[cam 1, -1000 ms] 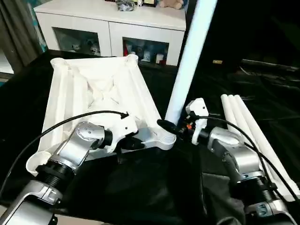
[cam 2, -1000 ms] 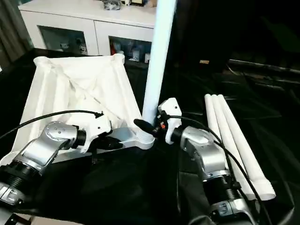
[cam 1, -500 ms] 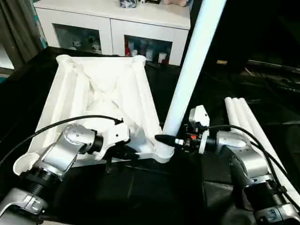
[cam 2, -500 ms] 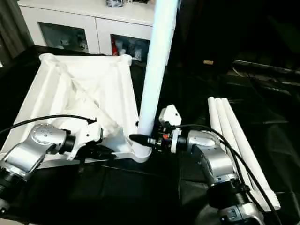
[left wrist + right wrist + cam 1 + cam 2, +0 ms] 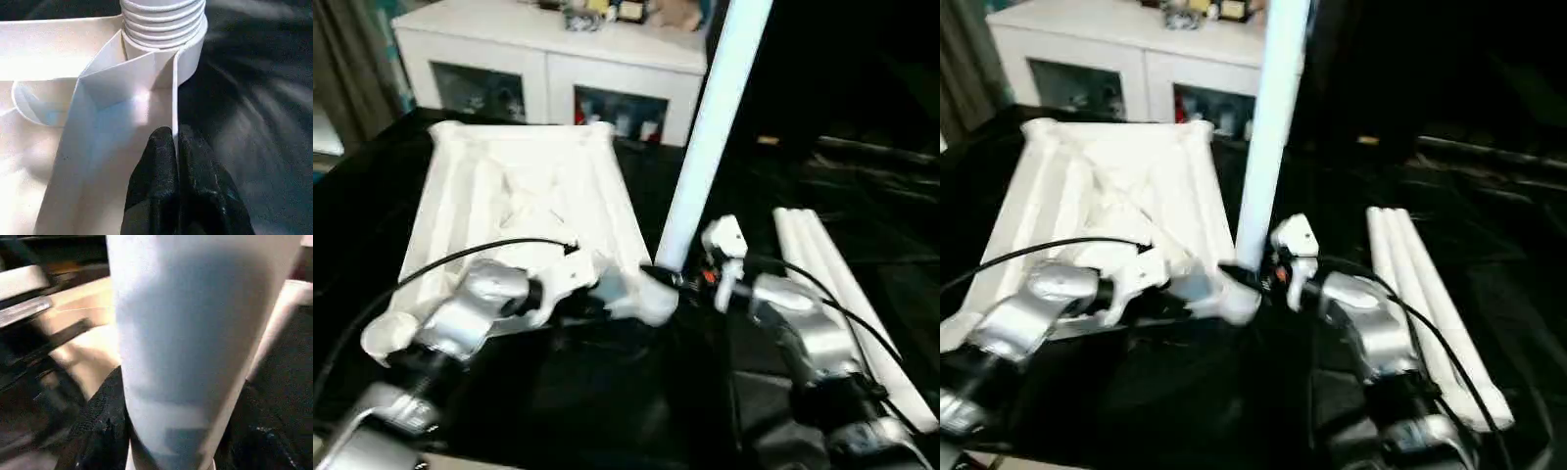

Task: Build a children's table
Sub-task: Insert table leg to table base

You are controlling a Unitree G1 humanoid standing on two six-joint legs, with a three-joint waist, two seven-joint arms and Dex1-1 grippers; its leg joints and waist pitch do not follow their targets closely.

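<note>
Left gripper (image 5: 175, 147): is pinching the thin side rim of the upturned tabletop (image 5: 524, 196), fingers nearly closed on it.
Right gripper (image 5: 668, 278): is clasping the upright leg (image 5: 710, 137) half-open, just above the corner socket (image 5: 164, 22).
Edges: spare legs (image 5: 842, 294) are lying near the right arm.
Surface: black-covered work table (image 5: 607, 401).
Room: white cabinet (image 5: 558, 59) is standing behind.
</note>
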